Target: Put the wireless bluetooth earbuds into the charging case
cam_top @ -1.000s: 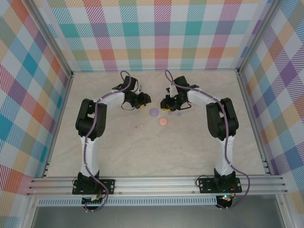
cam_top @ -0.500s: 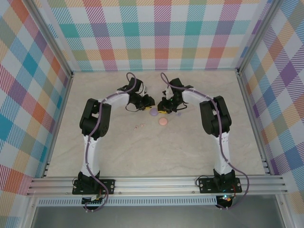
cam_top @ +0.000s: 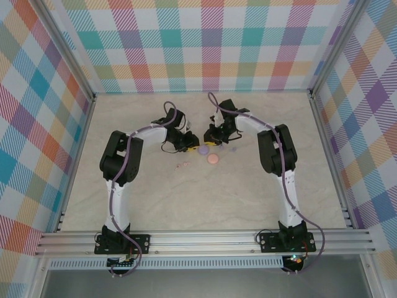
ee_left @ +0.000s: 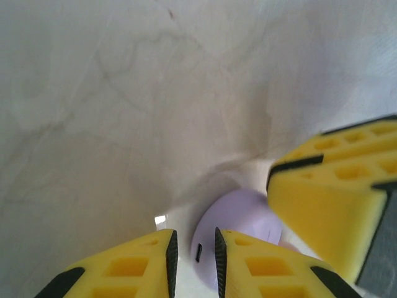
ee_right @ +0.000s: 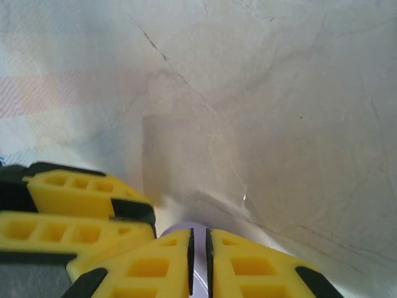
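Marbled table [cam_top: 186, 198] lies bare near the bases; further in, pale pink earbuds [cam_top: 183, 165] sit left of a pink disc [cam_top: 212, 159]. Beyond, the purple case [ee_left: 239, 230] lies pinched between both grippers: left gripper [ee_left: 193, 264] narrow, right gripper [ee_right: 198, 261] nearly closed, purple earbuds [cam_top: 232, 149] just right

My two arms are white tubes jointed with chunky black housings, purple cables looping along each, bolted down on black base plates — and my fingers [ee_left: 322, 205] are bright yellow blocks, ribbed with square recesses, black-edged at the pads.
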`<state>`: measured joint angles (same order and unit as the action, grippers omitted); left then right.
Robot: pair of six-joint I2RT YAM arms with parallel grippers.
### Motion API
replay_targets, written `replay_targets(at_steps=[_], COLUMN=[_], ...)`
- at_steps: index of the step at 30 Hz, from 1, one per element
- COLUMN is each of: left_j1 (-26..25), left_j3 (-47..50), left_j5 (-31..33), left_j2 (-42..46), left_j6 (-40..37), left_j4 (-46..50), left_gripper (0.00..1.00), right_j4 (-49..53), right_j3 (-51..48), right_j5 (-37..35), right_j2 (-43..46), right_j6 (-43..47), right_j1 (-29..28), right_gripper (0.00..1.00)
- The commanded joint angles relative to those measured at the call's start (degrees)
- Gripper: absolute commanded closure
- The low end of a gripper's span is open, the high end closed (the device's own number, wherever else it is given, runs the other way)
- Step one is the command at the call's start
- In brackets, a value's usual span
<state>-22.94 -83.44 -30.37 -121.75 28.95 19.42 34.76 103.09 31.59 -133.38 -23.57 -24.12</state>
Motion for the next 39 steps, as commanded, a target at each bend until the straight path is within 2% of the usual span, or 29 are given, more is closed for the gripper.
replay_targets(at_steps=[1,6,12,16,22,39], left_j1=[-1.31,-1.08,-0.10,0.00,0.00,0.00], left_j3=[1.99,2.07,-3.60,-8.37,-12.36,-8.00], left_j5=[0.14,2.51,1.83,0.37,-1.01,-3.21], left_j2=[4.33,6.27,3.00,-0.56,-4.40,-3.50], left_j6=[0.22,0.20,-1.77,-3.55,-4.80,-4.25], left_j4=[0.78,1.66,4.37,6.22,8.03,6.25], left_gripper=[0.74,0.72,0.70,0.68,0.65,0.68], right_j4=[2.92,3.56,4.37,4.46,2.59,2.42], right_j3=[2.79,3.21,0.53,-2.34,-6.76,-6.95], right_j5=[1.23,-1.65,-5.84,-4.88,0.38,0.70], right_j2=[-1.44,0.79,5.75,7.86,8.92,5.18], right_j6=[0.07,-0.14,-0.24,0.36,1.18,-0.23], right_j1=[-0.50,-0.49,-0.24,-0.23,-0.24,-0.31], right_gripper=[0.85,0.84,0.84,0.84,0.82,0.81])
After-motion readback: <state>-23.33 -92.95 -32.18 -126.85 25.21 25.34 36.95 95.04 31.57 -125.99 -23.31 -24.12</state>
